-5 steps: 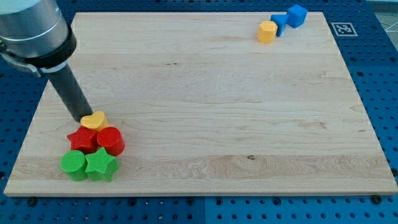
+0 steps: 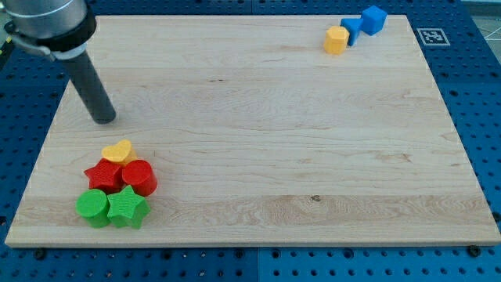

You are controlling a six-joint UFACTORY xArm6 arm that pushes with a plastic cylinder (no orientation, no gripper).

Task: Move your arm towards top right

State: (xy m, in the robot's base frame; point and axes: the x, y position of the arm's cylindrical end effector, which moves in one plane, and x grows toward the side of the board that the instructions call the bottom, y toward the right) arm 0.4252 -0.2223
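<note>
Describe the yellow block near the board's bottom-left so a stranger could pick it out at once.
Start at the wooden board and go to the huddle of five blocks by its bottom-left corner. The yellow heart block sits at the huddle's top, against the red star block and red round block, near my tip. It is the only yellow piece there; the other yellow block lies far off, top right.
</note>
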